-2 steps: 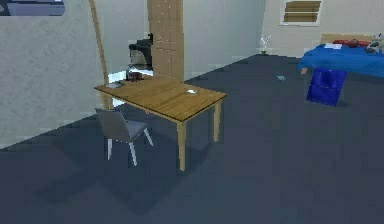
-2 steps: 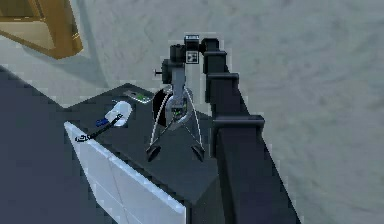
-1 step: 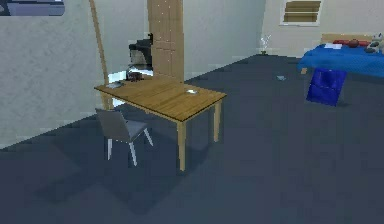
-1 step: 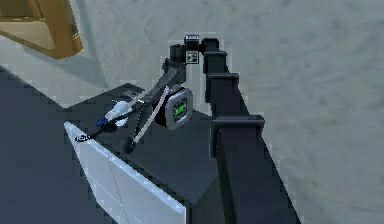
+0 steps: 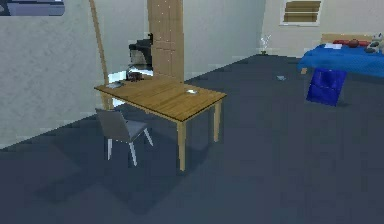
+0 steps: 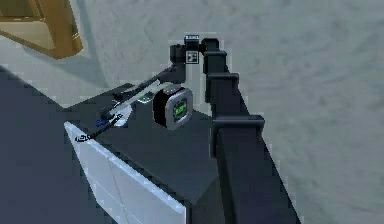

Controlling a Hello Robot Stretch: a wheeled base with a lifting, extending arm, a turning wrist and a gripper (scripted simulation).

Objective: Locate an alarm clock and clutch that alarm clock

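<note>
Black and square, the arm bar (image 6: 238,150) is seen at the lower right of the arm side view, running up toward the top centre, where two small white squares with black marks (image 6: 190,50) are carried. Below and left of it, a low cabinet with white front panels and a dark flat top (image 6: 120,185) is set against a pale grey wall (image 6: 310,60). On that surface, near the frame's centre, the square alarm clock with a silvery rim and a green face (image 6: 175,108) is stood upright, just beside the bar. The thin jaws are laid out leftward from the squares, past the clock's upper side, toward a small blue and black object (image 6: 103,123) lying on the surface. Whether the jaws are spread or pressed together cannot be told, nor whether anything is held, since the clock stands on the surface right by them. The arm is judged to be extended at the clock's height so that the clock may be taken from the side. A yellow-brown wooden frame (image 6: 45,25) is seen at the upper left.

In the forward view, a grey chair (image 5: 123,128) is set at a brown wooden table (image 5: 160,97) at centre left, presumably for sitting; farther off, at the upper right, a blue bed (image 5: 345,58) is placed along the far wall.
</note>
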